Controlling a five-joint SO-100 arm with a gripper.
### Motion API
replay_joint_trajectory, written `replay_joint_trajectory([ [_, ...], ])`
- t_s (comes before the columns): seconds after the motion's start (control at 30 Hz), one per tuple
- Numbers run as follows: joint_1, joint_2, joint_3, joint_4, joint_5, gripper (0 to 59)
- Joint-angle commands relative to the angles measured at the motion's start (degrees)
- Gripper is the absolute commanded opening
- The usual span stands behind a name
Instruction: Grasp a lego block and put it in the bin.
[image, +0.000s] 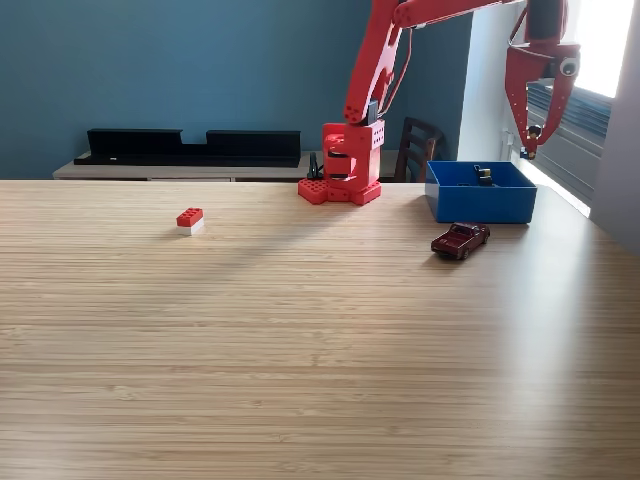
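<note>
My red gripper (531, 143) hangs high at the exterior view's right, above the far right corner of the blue bin (480, 205). Its fingers (519, 110) come together at the tips around a tiny lego block (535, 131) that barely shows. Inside the bin lies one small dark and yellow piece (484, 175). A second lego block (189, 219), red on white, sits on the wooden table (300, 350) far to the left, well away from the gripper.
A dark red toy car (460, 239) stands just in front of the bin. The arm's red base (340, 170) is at the table's back edge. Behind it run a long black tray (190, 147) and a chair (415, 150).
</note>
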Motion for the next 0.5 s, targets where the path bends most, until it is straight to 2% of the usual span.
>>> replay_joint_trajectory([
  [0.03,-7.7,2.0,1.8,0.7,-1.5,0.0],
  [0.3,-11.9,2.0,8.2,1.4,-4.0,0.0],
  [0.5,-12.2,2.0,8.7,1.6,-5.3,0.0],
])
